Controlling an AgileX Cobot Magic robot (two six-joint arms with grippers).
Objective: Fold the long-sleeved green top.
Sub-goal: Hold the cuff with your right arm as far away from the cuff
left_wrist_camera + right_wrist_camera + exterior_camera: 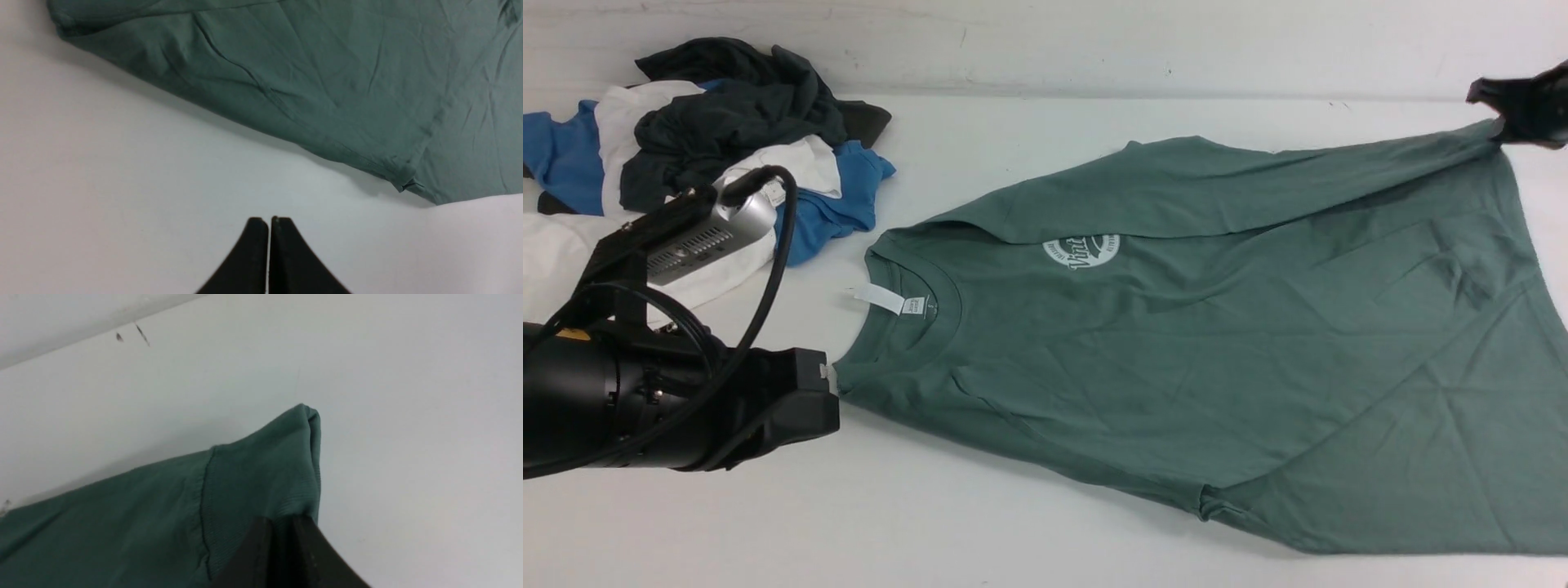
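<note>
With the green top (1160,351)'s far hem corner pinched between my right gripper (1494,135)'s fingertips, presumably for folding inward, my left gripper (269,222), closed on nothing, sits apart from the cloth nearby.

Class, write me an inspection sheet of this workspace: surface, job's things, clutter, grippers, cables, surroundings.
Surface: white table, bare at the near left.
Job's things: green top spread out, far edge folded over part of the chest logo.
Clutter: heaped dark, white and blue garments, far left.
Grippers: left gripper shut, empty; right gripper pinching the top's far-right corner.
Cables: black cable looping by the left arm.
Surroundings: pale backing, faintly marked.
</note>
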